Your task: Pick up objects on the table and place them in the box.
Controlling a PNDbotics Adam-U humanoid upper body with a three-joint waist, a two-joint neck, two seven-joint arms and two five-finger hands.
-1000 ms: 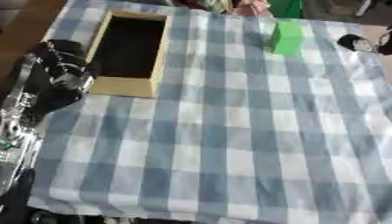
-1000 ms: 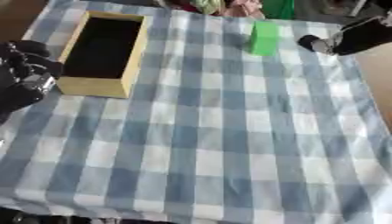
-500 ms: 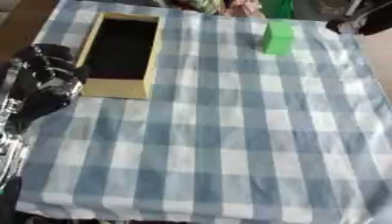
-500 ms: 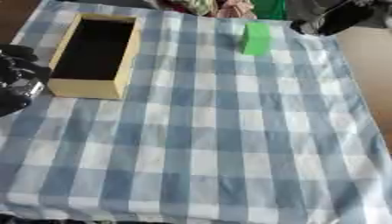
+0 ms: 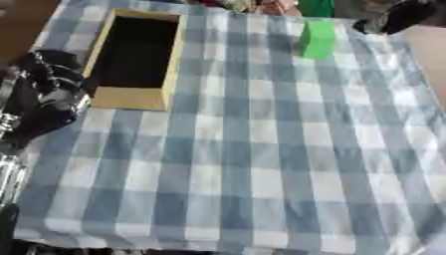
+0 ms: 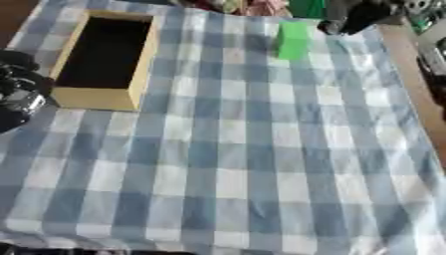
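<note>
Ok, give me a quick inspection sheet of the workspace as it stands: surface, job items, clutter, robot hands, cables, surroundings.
Surface: blue-and-white checked cloth covering the table.
Job's things: wooden box at far left, open, interior dark; green block upright at far right, apart from the box.
Clutter: nothing seen on the cloth.
Robot hands: left robot hand beside the box's near left corner, holding nothing seen; right robot hand at the far edge, just beyond the green block, fingers unclear.
Cables: nothing seen.
Surroundings: colourful items beyond the far edge, unidentifiable.

The box [image 5: 135, 57] sits on the cloth [image 5: 253, 149] at the far left of the bench. A block [image 5: 318, 39] stands well to its right, near the far edge, with a robot hand [image 5: 402, 15] just beyond.
</note>
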